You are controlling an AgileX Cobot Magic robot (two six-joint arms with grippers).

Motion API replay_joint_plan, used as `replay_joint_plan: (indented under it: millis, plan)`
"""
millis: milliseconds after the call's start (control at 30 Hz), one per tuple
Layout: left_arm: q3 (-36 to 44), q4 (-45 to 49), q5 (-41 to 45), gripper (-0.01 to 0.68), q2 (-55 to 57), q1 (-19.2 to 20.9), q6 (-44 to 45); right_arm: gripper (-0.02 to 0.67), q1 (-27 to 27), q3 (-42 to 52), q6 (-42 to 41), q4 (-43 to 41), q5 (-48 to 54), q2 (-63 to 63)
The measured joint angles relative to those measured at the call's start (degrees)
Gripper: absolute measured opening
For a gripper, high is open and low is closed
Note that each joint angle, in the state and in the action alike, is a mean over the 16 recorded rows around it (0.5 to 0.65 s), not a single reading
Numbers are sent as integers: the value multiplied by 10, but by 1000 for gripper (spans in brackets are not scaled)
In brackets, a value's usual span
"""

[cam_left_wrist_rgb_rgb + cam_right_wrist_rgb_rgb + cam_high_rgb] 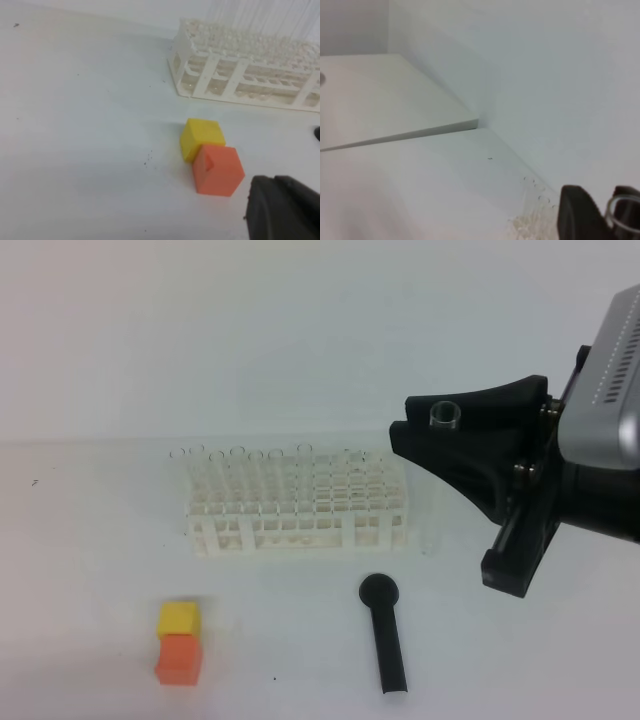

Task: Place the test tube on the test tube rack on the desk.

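A test tube (444,416) is held upright in the right gripper (440,430), up and to the right of the test tube rack (297,504).

Only the tube's round rim is seen between the black fingers clamped on it; its clear body is hidden or too faint to trace. The rack's own tubes are barely made out against the white desk (90,570). The left gripper (285,210) is cut off at the frame corner, with fingers closed on nothing. A black round-headed stick (384,632) lies in front of the rack, with yellow and orange blocks (179,642) at its front left.
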Motion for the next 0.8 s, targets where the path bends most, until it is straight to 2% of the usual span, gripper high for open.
replay_joint_plan:
  millis: [400, 800]
  plan:
    - [-1, 0, 0, -1, 0, 0, -3, 119, 0, 0, 20, 0, -16, 45]
    - [-1, 0, 0, -1, -2, 0, -3, 119, 0, 0, -6, -1, -32, 78]
